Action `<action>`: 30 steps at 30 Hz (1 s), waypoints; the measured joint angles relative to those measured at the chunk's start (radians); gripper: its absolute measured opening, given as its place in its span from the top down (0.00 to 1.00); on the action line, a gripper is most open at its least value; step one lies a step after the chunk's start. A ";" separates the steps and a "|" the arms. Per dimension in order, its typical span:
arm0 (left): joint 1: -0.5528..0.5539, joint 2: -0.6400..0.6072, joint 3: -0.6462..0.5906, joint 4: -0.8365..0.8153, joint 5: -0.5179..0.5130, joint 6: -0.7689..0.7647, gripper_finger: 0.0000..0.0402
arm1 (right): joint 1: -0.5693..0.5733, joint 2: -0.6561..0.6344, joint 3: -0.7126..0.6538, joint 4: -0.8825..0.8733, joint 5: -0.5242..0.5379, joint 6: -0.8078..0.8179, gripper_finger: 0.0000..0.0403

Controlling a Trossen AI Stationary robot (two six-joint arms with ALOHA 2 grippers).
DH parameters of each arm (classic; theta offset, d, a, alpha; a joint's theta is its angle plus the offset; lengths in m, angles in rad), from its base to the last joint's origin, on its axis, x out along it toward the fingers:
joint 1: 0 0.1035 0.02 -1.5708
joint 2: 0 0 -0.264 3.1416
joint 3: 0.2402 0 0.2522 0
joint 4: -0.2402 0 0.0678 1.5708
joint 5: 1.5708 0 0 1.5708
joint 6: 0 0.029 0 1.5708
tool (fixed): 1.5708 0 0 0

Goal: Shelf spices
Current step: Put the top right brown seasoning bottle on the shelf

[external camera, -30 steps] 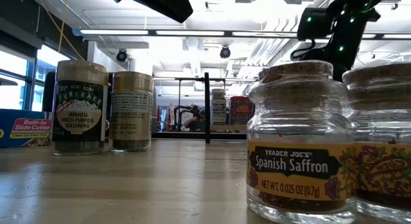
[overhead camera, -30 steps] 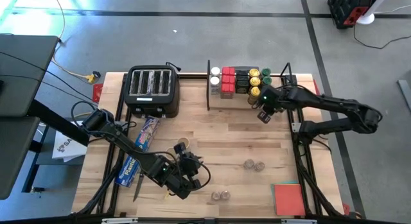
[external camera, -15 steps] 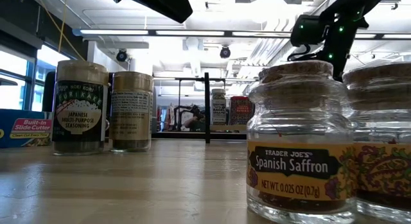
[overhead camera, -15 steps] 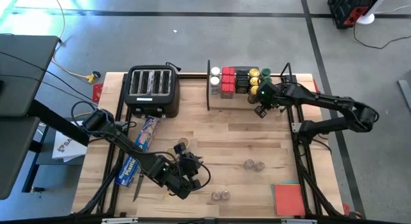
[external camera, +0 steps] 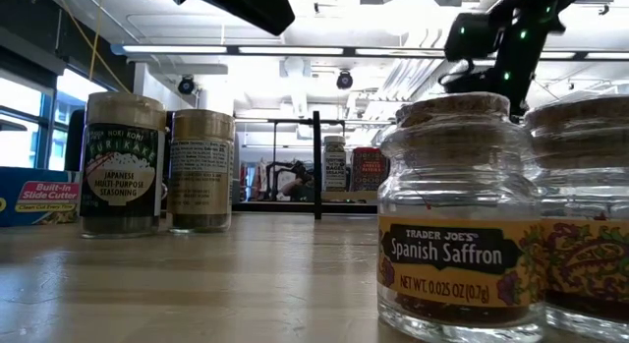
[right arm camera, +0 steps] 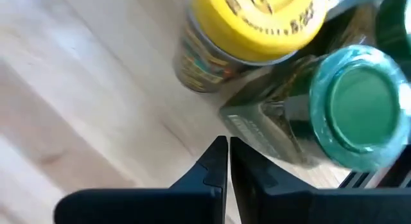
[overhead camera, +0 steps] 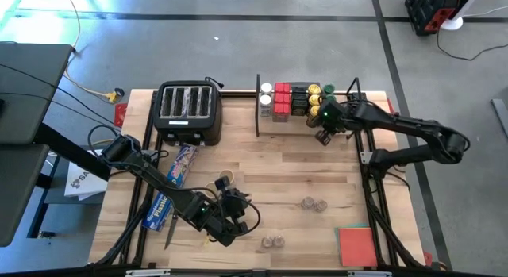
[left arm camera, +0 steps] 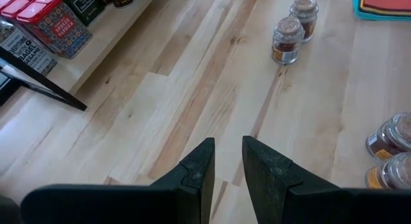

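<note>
While my right gripper (overhead camera: 323,137) hangs closed and empty beside the shelf (overhead camera: 286,125), small saffron jars (overhead camera: 314,204) wait mid-table: light, slick, breakable glass, best pinched around the body

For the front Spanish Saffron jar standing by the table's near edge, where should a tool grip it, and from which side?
A judgement: grip the Spanish Saffron jar around its cork-topped neck, descending from above. It stands upright with a twin jar close beside it, so side approaches along that line look blocked; close the fingers across the free sides.
</note>
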 joint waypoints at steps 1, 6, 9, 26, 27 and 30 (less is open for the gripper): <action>0.000 0.000 0.000 0.000 0.003 0.000 0.82 | 0.018 -0.011 0.011 -0.015 0.004 0.013 0.97; -0.003 0.000 0.000 0.001 0.007 -0.014 0.82 | 0.166 -0.105 0.055 -0.086 0.057 0.115 0.97; -0.006 0.000 0.000 -0.006 0.036 -0.023 0.82 | 0.305 -0.167 0.068 -0.081 0.104 0.165 0.97; -0.037 -0.018 0.120 -0.668 0.601 -0.406 0.77 | 0.867 -0.122 0.069 0.168 0.232 0.180 1.00; -0.048 -0.018 0.107 -0.664 0.613 -0.428 0.75 | 0.871 -0.112 0.069 0.167 0.232 0.180 1.00; -0.087 -0.018 0.050 -0.652 0.626 -0.493 0.64 | 0.883 -0.090 0.069 0.166 0.232 0.180 1.00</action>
